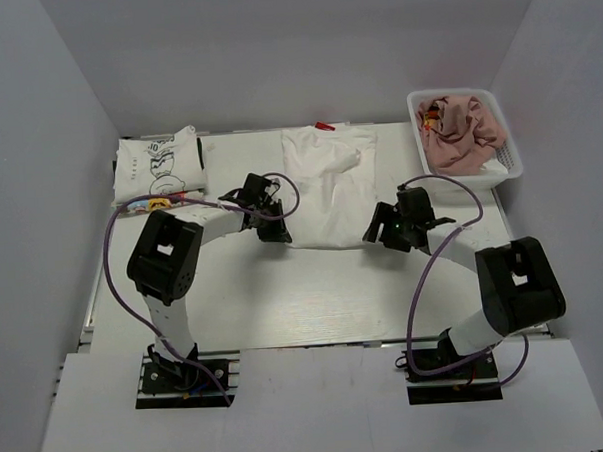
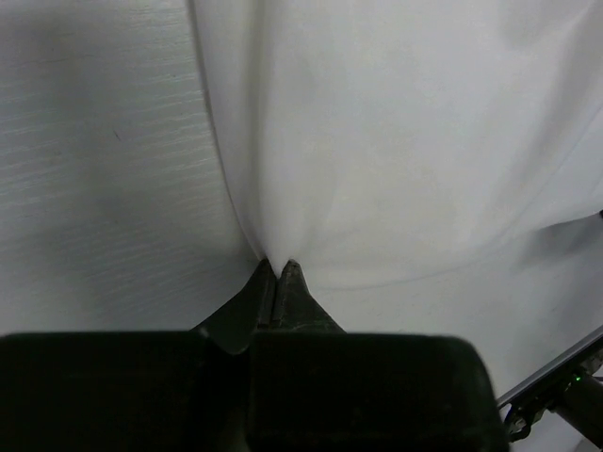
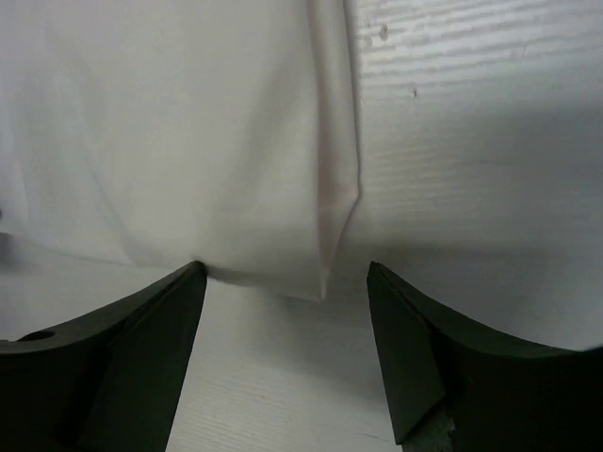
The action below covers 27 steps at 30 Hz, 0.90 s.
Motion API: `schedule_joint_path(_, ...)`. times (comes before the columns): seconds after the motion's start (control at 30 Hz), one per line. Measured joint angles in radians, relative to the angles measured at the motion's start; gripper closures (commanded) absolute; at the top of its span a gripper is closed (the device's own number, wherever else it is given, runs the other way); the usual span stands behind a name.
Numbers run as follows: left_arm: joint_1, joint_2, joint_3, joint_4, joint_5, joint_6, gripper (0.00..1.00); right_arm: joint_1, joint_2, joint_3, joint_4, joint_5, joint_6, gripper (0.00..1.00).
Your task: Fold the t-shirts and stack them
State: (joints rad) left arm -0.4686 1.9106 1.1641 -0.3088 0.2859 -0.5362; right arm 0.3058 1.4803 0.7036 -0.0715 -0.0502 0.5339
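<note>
Your left gripper [image 2: 280,268] was pinched shut on the near hem of the white tee [image 1: 325,185], which lay lengthwise in the middle of the table [image 1: 285,307]. The cloth drew into a small peak at the fingertips. Your right gripper [image 3: 283,273] stood wide open, low over the table, with the tee's near right corner between its jaws but not gripped.

The step looked like taking both near corners so the hem could go up and over toward the collar. To do it well, you needed to push the right gripper a little further onto the corner before closing, so it caught every layer of the folded edge and not just the tip. Then both arms should have lifted together and level. With only the left holding, a pull would have dragged the tee askew.

The cartoon tee [image 1: 159,167] sat folded at the far left. The pink tee [image 1: 462,129] was crumpled in the basket [image 1: 509,162] at the far right.

Some things you could not tell. No print showed on the white tee, only a speck of red at its far edge. How many layers the left fingers held was hidden, and the gripper's body blocked the bottom of that wrist view. In the basket, small red and yellow bits beside the pink tee were too small to name.
</note>
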Motion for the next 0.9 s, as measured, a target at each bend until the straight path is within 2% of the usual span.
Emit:
schedule_joint_path(0.03, 0.000, -0.003, -0.004, 0.003, 0.000, 0.001, 1.00, -0.006, 0.019, 0.002, 0.028, -0.018, 0.003, 0.53)
schedule_joint_path(0.07, 0.000, -0.005, -0.006, 0.003, 0.000, 0.001, 1.00, -0.013, 0.030, 0.003, 0.056, -0.032, -0.001, 0.71)
schedule_joint_path(0.17, 0.000, -0.009, -0.010, -0.001, 0.000, 0.001, 1.00, -0.024, 0.070, 0.002, 0.086, -0.076, 0.008, 1.00)
schedule_joint_path(0.27, 0.000, -0.022, -0.018, -0.013, -0.002, 0.002, 1.00, -0.025, 0.066, -0.004, 0.085, -0.108, 0.008, 1.00)
schedule_joint_path(0.37, -0.001, -0.088, -0.075, -0.032, 0.004, 0.002, 1.00, -0.024, -0.030, -0.033, 0.039, -0.137, -0.004, 1.00)
schedule_joint_path(0.6, -0.031, -0.491, -0.246, -0.134, 0.068, -0.010, 1.00, -0.011, -0.432, -0.058, -0.153, -0.216, -0.045, 1.00)
schedule_joint_path(0.73, -0.033, -0.653, -0.227, -0.152, 0.091, -0.014, 1.00, -0.011, -0.565, -0.036, -0.225, -0.226, -0.035, 1.00)
schedule_joint_path(0.9, -0.029, -0.632, -0.102, -0.195, 0.032, -0.028, 1.00, -0.011, -0.533, 0.057, -0.241, -0.203, -0.010, 1.00)
